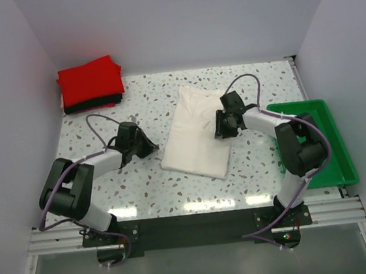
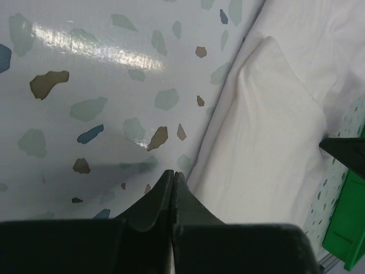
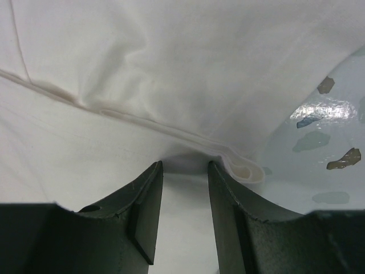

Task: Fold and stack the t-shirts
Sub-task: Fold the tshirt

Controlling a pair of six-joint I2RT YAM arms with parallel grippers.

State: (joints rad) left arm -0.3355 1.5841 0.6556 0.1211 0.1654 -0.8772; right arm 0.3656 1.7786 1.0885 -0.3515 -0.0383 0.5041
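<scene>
Cream-white t-shirt (image 1: 195, 130) lies mid-worktop (image 1: 142, 184), already folded into a long strip, probably so it can be halved and go onto the red shirt (image 1: 90, 79) and black shirt (image 1: 91, 105) stacked in the far left corner. Right pincer (image 3: 182, 168) is about half open, tips at the doubled hem on the shirt's right edge, not clamped as far as I can see. Left pincer (image 2: 173, 178) is fully shut and empty, low beside the shirt's left edge, out of the way I guess
</scene>
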